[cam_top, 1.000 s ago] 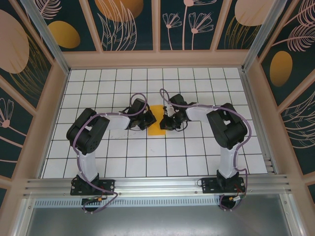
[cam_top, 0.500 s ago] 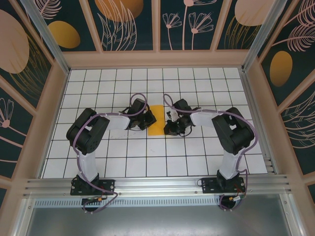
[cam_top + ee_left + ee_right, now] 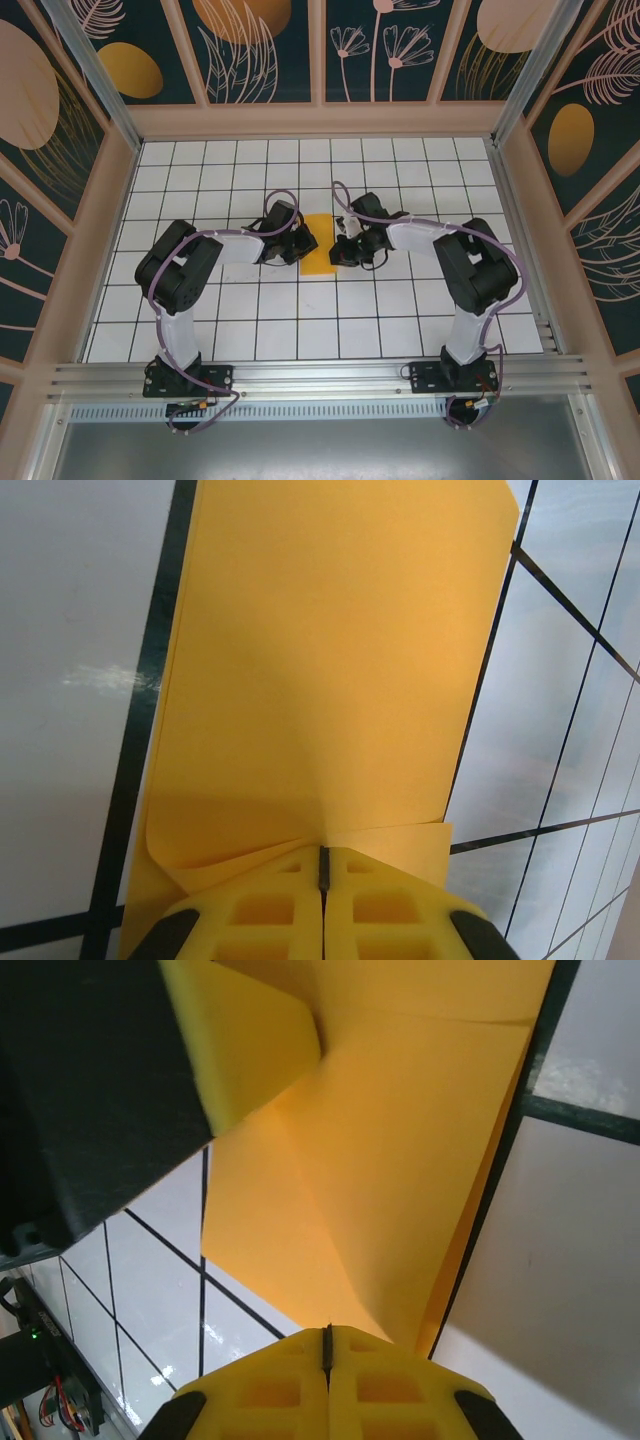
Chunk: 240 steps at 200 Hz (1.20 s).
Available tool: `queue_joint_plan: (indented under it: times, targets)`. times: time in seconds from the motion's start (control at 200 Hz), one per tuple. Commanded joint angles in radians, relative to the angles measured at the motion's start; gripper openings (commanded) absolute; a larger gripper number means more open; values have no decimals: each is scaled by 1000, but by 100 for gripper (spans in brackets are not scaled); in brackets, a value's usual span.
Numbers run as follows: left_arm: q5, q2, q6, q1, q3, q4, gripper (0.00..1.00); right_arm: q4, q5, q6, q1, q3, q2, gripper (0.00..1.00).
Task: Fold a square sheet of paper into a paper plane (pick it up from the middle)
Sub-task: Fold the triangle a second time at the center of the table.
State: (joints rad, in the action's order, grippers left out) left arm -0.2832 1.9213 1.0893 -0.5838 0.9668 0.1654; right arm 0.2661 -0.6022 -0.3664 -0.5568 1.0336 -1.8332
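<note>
The square sheet of paper [image 3: 320, 245] is orange-yellow and lies folded into an upright strip on the tiled floor between my two grippers. My left gripper [image 3: 302, 246] is at its left edge. In the left wrist view its yellow fingers [image 3: 260, 910] are shut, and the raised edge of the paper's [image 3: 330, 660] top layer is pinched at their tips [image 3: 322, 852]. My right gripper [image 3: 344, 250] is at the strip's right edge. Its jaws [image 3: 327, 1332] are shut, and the tips touch the paper [image 3: 400, 1160] where a raised ridge ends. The left gripper's finger [image 3: 250, 1050] is opposite.
White floor tiles [image 3: 200, 190] with black grid lines surround the paper. Patterned walls [image 3: 60, 180] and beige frames enclose the cell on three sides. A metal rail [image 3: 320, 375] holding both arm bases runs along the near edge.
The right gripper drew back to the right off the paper half a second ago. It has now returned to the strip's right edge. The left gripper has stayed put.
</note>
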Motion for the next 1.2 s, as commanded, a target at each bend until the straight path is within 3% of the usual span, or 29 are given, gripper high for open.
queue_joint_plan:
  times: [0.0,0.27,0.535,0.856,1.196]
  targets:
    - [29,21,-28,3,-27,-83,8,10,19,-8,4,19,-37,6]
    - [-8,-8,-98,3,0,-52,11,38,86,-8,4,5,-79,5]
    - [-65,-104,-52,-16,-46,53,11,47,104,-12,4,-1,-85,4]
    - [-34,-63,-3,-76,-52,19,0,53,111,-19,4,5,-97,3]
    - [-34,-12,44,-125,-65,25,0,64,119,-22,3,6,-100,3]
